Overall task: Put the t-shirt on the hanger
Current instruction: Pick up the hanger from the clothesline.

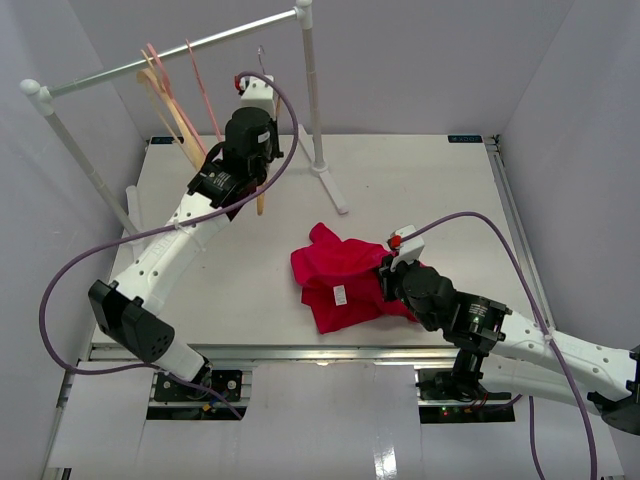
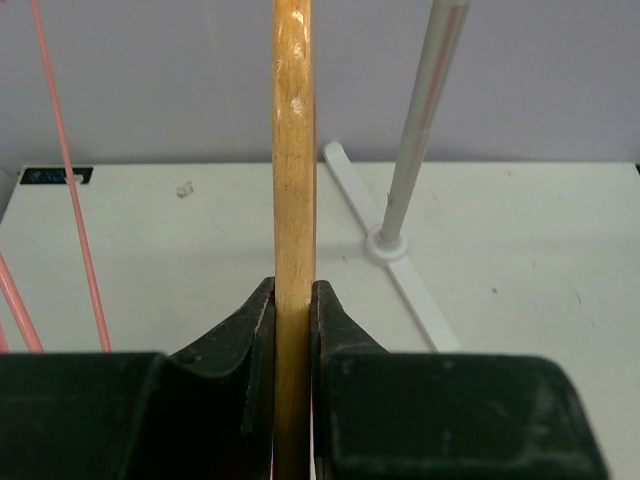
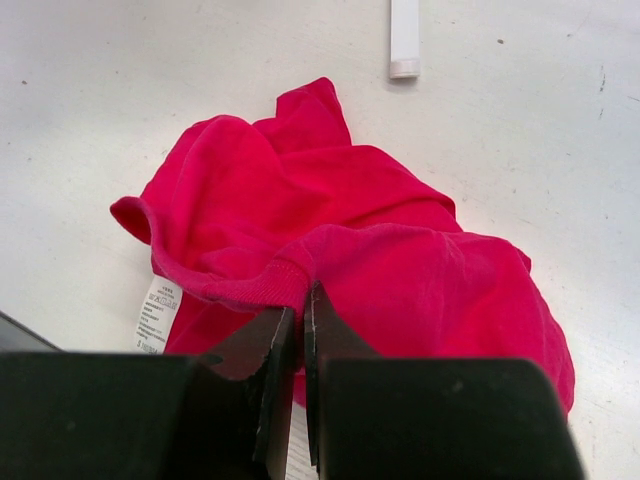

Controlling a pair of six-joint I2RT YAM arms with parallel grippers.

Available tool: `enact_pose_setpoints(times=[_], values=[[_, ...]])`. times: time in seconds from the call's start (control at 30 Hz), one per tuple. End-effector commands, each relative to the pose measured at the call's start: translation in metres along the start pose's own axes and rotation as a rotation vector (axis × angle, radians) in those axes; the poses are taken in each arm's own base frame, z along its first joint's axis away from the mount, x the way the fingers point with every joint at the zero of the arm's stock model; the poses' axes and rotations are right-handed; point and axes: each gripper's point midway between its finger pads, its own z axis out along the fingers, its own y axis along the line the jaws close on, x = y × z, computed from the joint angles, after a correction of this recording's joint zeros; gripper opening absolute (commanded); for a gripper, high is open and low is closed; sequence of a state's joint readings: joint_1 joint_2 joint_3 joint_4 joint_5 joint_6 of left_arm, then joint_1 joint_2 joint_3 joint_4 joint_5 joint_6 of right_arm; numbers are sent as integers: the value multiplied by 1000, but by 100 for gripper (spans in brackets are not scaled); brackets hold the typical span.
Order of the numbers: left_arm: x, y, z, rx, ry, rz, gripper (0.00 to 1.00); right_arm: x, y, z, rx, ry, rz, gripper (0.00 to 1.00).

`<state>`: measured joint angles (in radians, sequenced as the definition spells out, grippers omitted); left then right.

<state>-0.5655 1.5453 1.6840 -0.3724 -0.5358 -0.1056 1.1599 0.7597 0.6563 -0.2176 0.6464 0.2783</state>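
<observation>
The red t-shirt (image 1: 335, 265) lies crumpled on the white table, right of centre, its small white label (image 1: 340, 295) facing up. My right gripper (image 1: 385, 280) is shut on the ribbed collar edge at the shirt's right side. In the right wrist view the jaws (image 3: 302, 300) pinch that edge of the t-shirt (image 3: 350, 220). My left gripper (image 1: 252, 160) is at the back left, under the rail, shut on a wooden bar of the hanger (image 1: 261, 198). In the left wrist view the bar (image 2: 293, 150) runs upright between the closed fingers (image 2: 293, 300).
A white clothes rail (image 1: 170, 58) crosses the back left, its right post and foot (image 1: 325, 170) standing on the table. Thin pink hangers (image 1: 195, 65) and a pale wooden hanger (image 1: 165, 105) hang on it. Grey walls enclose the table (image 1: 440, 190).
</observation>
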Motion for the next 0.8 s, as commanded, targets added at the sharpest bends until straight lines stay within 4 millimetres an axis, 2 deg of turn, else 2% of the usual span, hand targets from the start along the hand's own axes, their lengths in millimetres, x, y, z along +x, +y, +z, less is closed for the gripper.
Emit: enact_pose_setpoints(times=[0.0, 0.13, 0.3, 0.47, 0.53, 0.63, 0.7, 0.77], values=[[-15, 3, -40, 101, -39, -74, 0, -9, 1, -2, -7, -35, 9, 8], [-5, 8, -48, 100, -26, -59, 0, -8, -1, 0, 12, -29, -2, 8], [4, 7, -68, 168, -18, -80, 0, -7, -3, 3, 33, -22, -9, 8], [16, -6, -104, 342, 9, -88, 0, -11, -15, 3, 105, -35, 0, 8], [26, -20, -119, 452, 35, -98, 0, -14, -21, 5, 139, -34, -1, 8], [29, -37, -149, 614, 80, -108, 0, -16, -26, 14, 170, -7, -4, 8], [40, -39, -168, 669, 150, -105, 0, -7, -32, 21, 204, 57, -17, 8], [45, -35, -181, 691, 171, -103, 0, -13, -40, 26, 228, 69, 19, 8]])
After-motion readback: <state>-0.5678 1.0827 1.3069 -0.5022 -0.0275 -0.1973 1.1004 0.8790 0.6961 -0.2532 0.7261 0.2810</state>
